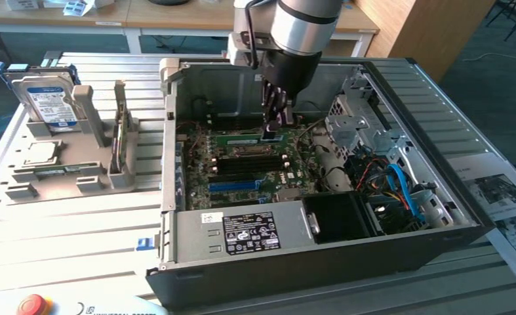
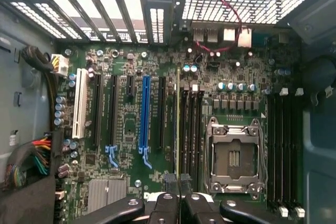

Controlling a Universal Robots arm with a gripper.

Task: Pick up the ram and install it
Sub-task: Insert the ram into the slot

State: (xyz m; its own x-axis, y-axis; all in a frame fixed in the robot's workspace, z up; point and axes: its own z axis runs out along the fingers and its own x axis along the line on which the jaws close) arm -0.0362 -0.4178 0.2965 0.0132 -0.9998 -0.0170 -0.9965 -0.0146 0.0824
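Observation:
The ram (image 2: 178,119) shows edge-on in the wrist view as a thin green-yellow strip. It runs along the motherboard beside the black empty slots (image 2: 193,129) and the CPU socket (image 2: 233,156). My gripper (image 2: 178,179) is shut on its near end. In the exterior view the gripper (image 1: 273,131) reaches down into the open computer case (image 1: 328,262). The green ram (image 1: 244,139) lies level at its tips, just over the board. Whether the stick sits in a slot or hovers above it, I cannot tell.
A long blue slot (image 2: 145,111) and a white slot (image 2: 80,103) lie beside the ram's line. The power supply (image 1: 240,233), a drive cage (image 1: 358,125) and blue cables (image 1: 402,187) crowd the case. A hard drive (image 1: 52,98) stands on a grey fixture at the exterior view's left.

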